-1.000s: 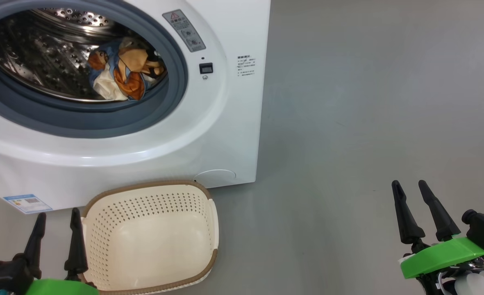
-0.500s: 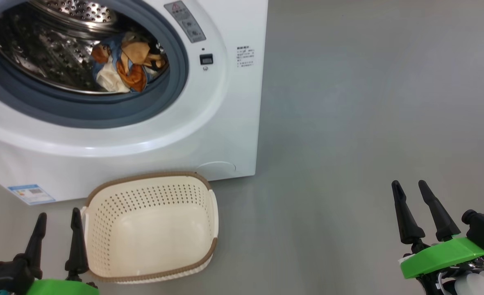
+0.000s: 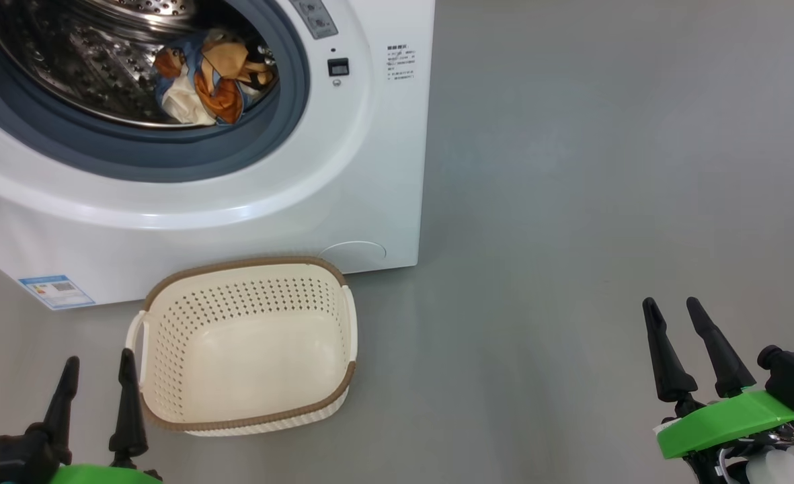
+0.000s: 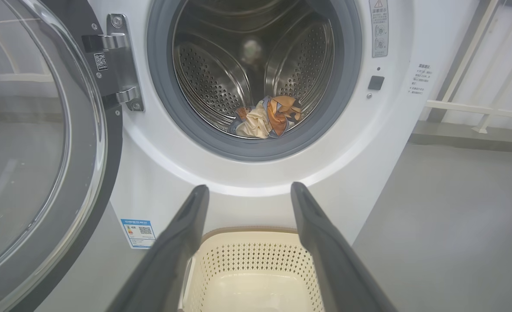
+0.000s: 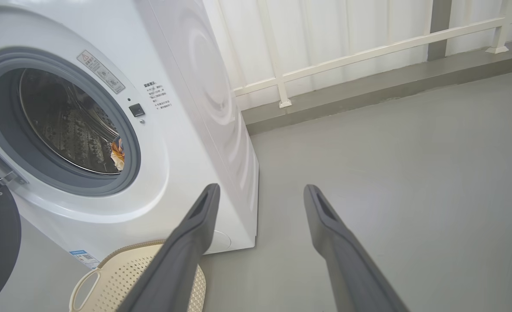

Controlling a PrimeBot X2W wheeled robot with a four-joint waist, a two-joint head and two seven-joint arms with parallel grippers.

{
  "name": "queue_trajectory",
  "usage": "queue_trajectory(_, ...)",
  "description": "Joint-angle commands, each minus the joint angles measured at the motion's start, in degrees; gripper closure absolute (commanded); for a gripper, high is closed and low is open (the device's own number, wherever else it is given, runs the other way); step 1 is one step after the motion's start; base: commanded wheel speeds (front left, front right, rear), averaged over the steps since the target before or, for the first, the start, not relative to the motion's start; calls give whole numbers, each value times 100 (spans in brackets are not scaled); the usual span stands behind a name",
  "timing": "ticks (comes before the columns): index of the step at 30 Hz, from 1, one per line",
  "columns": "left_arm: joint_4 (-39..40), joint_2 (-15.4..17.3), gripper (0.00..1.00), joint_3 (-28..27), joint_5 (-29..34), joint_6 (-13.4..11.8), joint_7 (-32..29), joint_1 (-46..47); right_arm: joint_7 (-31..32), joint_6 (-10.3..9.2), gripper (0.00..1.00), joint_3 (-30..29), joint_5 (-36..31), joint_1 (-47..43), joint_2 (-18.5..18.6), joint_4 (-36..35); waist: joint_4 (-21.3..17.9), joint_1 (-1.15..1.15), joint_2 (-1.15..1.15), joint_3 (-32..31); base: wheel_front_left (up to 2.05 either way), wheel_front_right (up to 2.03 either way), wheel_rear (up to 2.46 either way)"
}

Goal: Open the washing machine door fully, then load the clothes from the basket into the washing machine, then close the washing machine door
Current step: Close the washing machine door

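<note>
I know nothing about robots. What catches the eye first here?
The white washing machine stands with its round door swung wide on the left, a bundle of orange, blue and cream clothes lying in its steel drum. On the floor before it sits an empty cream basket, the open left claw beside it, the open right claw far to its right.

Surface: plain grey floor (image 3: 571, 202), taking the right half of the head view.
Item 1: white washing machine (image 3: 370, 168), standing on it, upper left.
Item 2: cream basket (image 3: 242, 263), brown-rimmed, lower left, just in front of the machine.
</note>
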State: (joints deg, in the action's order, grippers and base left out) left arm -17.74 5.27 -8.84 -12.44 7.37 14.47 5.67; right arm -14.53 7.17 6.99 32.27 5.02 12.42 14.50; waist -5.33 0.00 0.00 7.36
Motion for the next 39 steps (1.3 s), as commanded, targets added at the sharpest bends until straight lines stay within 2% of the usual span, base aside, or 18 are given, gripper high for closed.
queue_trajectory(1, 200, 92, 0, -151, -14, 12, 52, 75, -47, 32, 0, 75, -27, 12, 95, -148, 9, 0, 0, 0, 0, 0, 0)
queue_trajectory(7, 234, 68, 0, -147, -38, 12, 52, 67, -47, 32, 0, 67, -48, 27, 85, -159, 100, 0, 0, 15, 0, 0, 0)
queue_trajectory(13, 314, 13, 0, -166, -80, 12, 52, 85, -47, 32, 0, 116, -69, 65, 121, -193, 375, 0, 0, 70, 0, 0, 0)
queue_trajectory(27, 468, -193, 0, -305, -175, 12, 52, 42, -47, 32, 0, 393, -100, 325, 300, -258, 1440, 0, 0, 222, 0, 0, 0)
queue_trajectory(39, 456, -236, 0, -406, -255, -9, 52, -8, -47, 32, 0, 589, -73, 442, 490, -208, 2329, 0, 0, 243, 0, 0, 0)
